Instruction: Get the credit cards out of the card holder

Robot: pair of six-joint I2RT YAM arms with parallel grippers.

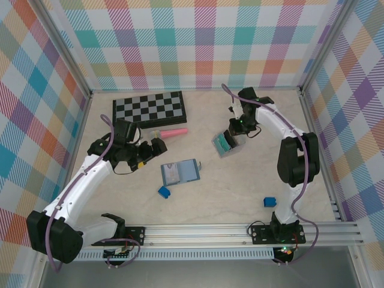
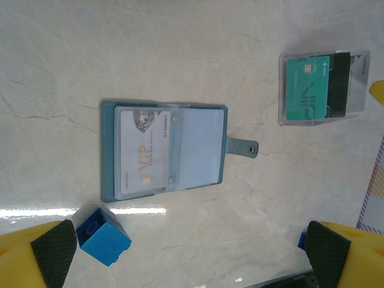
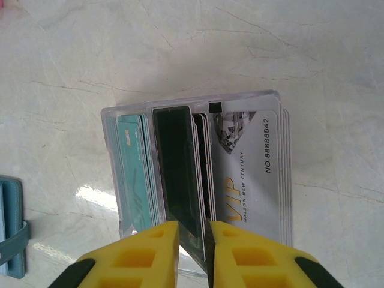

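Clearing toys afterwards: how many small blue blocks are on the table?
2. One blue block lies just nearside of the open card holder; a second sits beside the right arm, near its base. The arms might hide more.

I'm finding bare table [image 1: 240,180] lying open from 3 to 6 o'clock of the card holder [image 1: 180,172], with the far blue block [image 1: 270,202] sitting well out at 4. The near blue block [image 1: 164,192] is crowding its 7 o'clock corner, the left gripper [image 2: 191,255] is hanging at 10, and the clear card box [image 1: 225,144] is sitting at 2.
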